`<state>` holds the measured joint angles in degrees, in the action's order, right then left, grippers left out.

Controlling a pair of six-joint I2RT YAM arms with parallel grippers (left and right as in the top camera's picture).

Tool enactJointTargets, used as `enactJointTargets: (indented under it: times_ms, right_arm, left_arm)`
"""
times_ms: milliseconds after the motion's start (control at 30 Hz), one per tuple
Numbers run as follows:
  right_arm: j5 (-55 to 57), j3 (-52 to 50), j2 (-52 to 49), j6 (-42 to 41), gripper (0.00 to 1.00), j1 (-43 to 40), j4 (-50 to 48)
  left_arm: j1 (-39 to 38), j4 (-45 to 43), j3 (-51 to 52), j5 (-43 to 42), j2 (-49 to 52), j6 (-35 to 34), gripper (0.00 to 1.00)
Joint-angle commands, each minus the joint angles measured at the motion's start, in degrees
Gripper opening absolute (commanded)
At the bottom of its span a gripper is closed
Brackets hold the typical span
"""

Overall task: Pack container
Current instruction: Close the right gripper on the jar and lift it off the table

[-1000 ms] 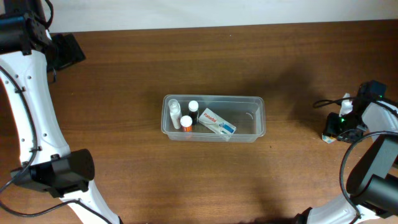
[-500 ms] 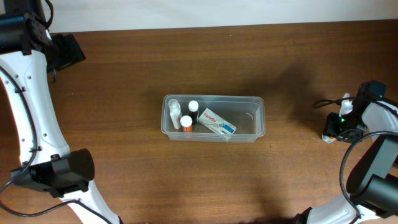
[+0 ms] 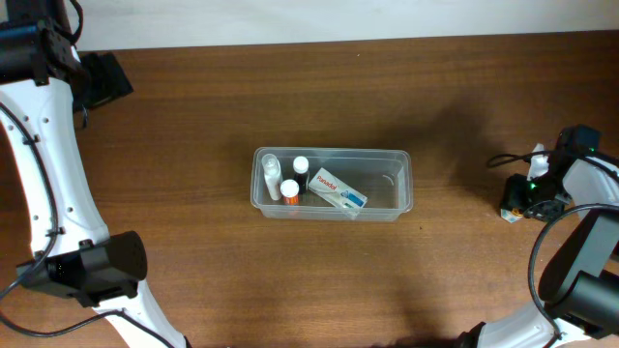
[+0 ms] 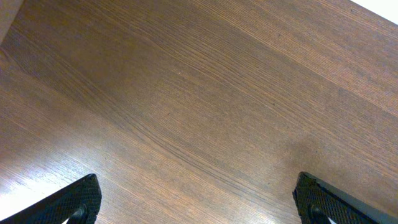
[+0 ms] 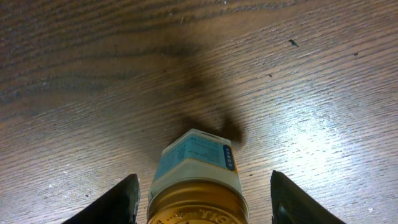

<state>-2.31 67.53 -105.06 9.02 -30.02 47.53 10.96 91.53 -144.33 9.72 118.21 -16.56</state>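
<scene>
**Right pincer open around a gold-capped bottle; left pincer wide over bare wood**

The right gripper point(image 5: 203, 186) stands open to a middling width, one finger on each side of a small bottle point(image 5: 196, 177) with a gold cap and a pale blue label. The cap end faces the wrist camera. A thin strip of wood shows between the bottle and the finger on the left of the picture, and a broader strip on the other side, so neither finger can be seen touching it. The overhead view places this gripper near the right edge of the wooden table point(image 3: 193, 251), well apart from the container.

The left gripper point(image 4: 199, 202) is spread wide, its two fingertips point(image 4: 78, 200) in the lower corners of the wrist view. Only wood grain lies between them; it holds and touches nothing. From overhead, the left arm reaches to the table's far left corner.

The container point(image 3: 401, 182), a single clear rectangular tub, sits at the middle of the table with its long side running left to right.

Count inside the tub, the bottles in its left half and the box across its middle:
- Three small bottles: a white bottle point(image 3: 270, 171), a white-capped dark bottle point(image 3: 301, 165) and a white-capped orange bottle point(image 3: 289, 189).
- One white Panadol box point(image 3: 337, 189), lying at a slant just right of the bottles.

Outside the tub there is one bottle, the gold-capped one, making four bottles in all.
</scene>
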Motion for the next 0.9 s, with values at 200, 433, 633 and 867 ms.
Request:
enactJointTargets:
  times_ms: [200, 433, 633, 867]
  right_arm:
    - [-0.5, -0.5, -0.4, -0.2, 0.59, -0.4, -1.4]
    - [-0.5, -0.6, -0.4, -0.2, 0.59, -0.4, -1.5]
    - [-0.4, -1.0, -0.4, -0.2, 0.60, -0.4, -1.3]
    - [-0.5, -1.7, -0.4, -0.2, 0.59, -0.4, -1.7]
  left_arm:
    - [0.3, 0.1, -1.0, 0.5, 0.2, -0.6, 1.00]
    - [0.3, 0.1, -1.0, 0.5, 0.2, -0.6, 0.99]
    - [0.3, 0.1, -1.0, 0.5, 0.2, -0.6, 0.99]
    - [0.3, 0.1, -1.0, 0.5, 0.2, -0.6, 0.99]
